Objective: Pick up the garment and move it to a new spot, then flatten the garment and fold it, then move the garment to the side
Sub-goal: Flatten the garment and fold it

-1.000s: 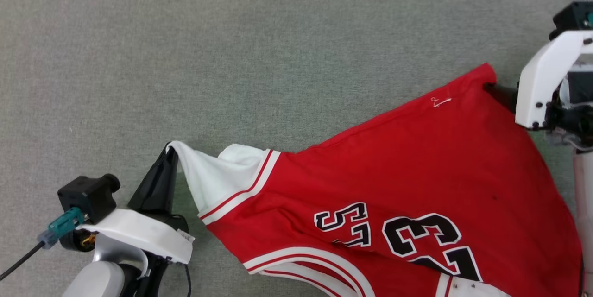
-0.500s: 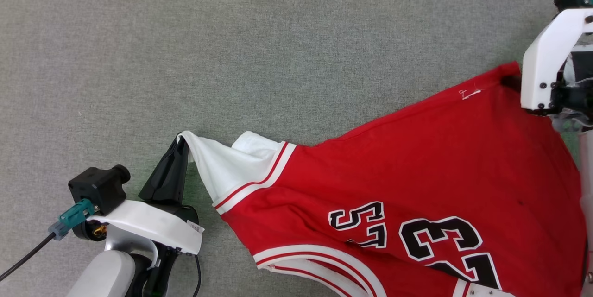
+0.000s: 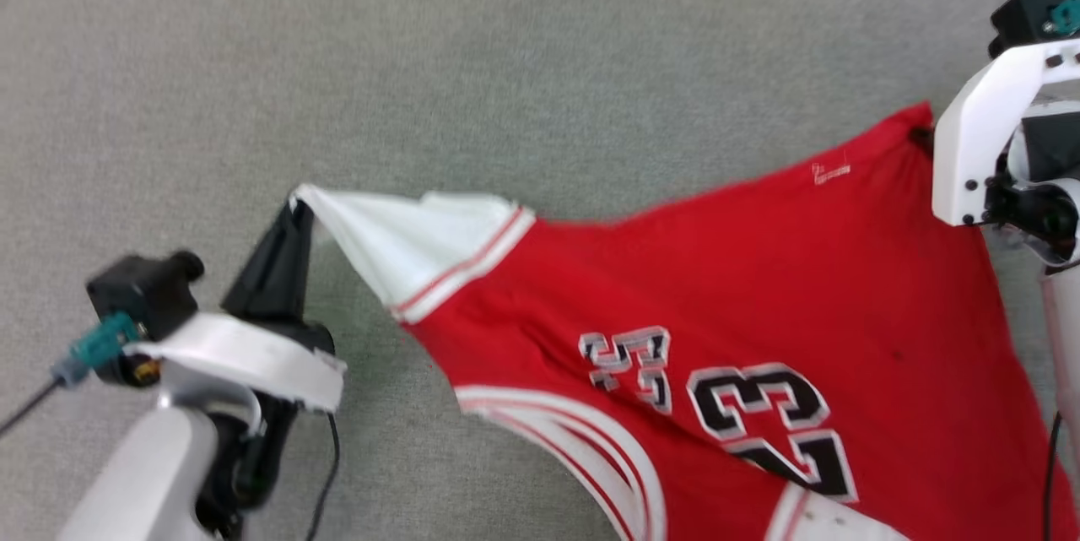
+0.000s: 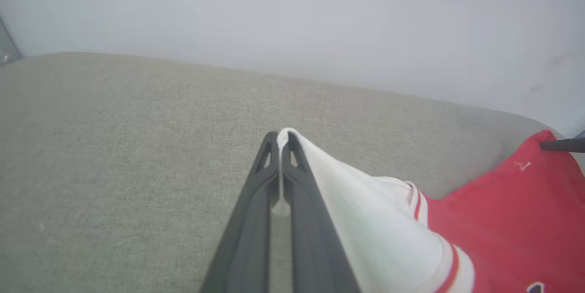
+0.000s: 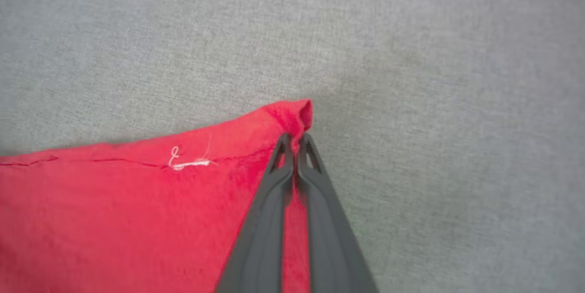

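Observation:
The garment is a red jersey with a white sleeve, striped trim and black numbers, stretched over the grey fabric surface. My left gripper is shut on the tip of the white sleeve, its two dark fingers pressed together in the left wrist view. My right gripper is shut on the red hem corner at the far right; in the head view that corner sits beside the white wrist bracket. The garment's lower part runs off the bottom of the head view.
The grey fabric surface spreads widely above and to the left of the garment. A pale wall rises behind its far edge in the left wrist view. A black cable hangs by my left wrist.
My right gripper has shut on the red hem corner. The head view has shifted and blurred, and the garment is pulled tauter between the two grippers, the sleeve lifted higher.

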`<state>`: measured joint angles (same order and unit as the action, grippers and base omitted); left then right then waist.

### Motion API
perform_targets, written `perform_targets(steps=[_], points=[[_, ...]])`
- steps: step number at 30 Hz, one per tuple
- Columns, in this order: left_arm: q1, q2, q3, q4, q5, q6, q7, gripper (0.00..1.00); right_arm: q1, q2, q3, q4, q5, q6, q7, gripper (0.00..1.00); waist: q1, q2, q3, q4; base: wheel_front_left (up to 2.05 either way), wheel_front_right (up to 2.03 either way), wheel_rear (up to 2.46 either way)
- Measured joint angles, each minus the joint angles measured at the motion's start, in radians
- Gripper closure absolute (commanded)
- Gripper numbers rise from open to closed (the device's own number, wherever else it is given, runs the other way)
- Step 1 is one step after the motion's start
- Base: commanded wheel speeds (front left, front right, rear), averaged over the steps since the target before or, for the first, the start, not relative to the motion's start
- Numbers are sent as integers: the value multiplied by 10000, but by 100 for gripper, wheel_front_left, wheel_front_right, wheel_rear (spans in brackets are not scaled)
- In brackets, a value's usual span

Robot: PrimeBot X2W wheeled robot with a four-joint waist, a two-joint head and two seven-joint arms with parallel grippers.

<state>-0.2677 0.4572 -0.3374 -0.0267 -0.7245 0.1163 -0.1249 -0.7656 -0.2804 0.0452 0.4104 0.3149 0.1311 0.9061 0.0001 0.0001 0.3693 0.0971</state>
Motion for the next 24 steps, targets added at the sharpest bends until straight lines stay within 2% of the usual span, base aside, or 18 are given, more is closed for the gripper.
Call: perform_targets(steps=[8, 13, 19, 24], points=[[-2165, 374, 132, 539, 46, -307, 746, 100, -218, -209, 44, -35, 10, 0, -1267, 100, 0, 0, -1040, -382, 0, 0, 0], [-4087, 445, 215, 1544, -31, -642, 1313, 100, -837, -226, -81, 105, -82, 0, -1931, 100, 0, 0, -1401, -709, 0, 0, 0], [-6450, 585, 226, 3066, 105, -1024, 1722, 100, -2009, -77, -146, 514, -169, 0, -2429, 100, 0, 0, -1406, -1068, 0, 0, 0], [-8456, 823, 201, 4048, 610, -1273, 1645, 100, -3405, -73, -180, 663, -372, 0, -2915, 100, -1, 0, -1051, -1249, 0, 0, 0]])
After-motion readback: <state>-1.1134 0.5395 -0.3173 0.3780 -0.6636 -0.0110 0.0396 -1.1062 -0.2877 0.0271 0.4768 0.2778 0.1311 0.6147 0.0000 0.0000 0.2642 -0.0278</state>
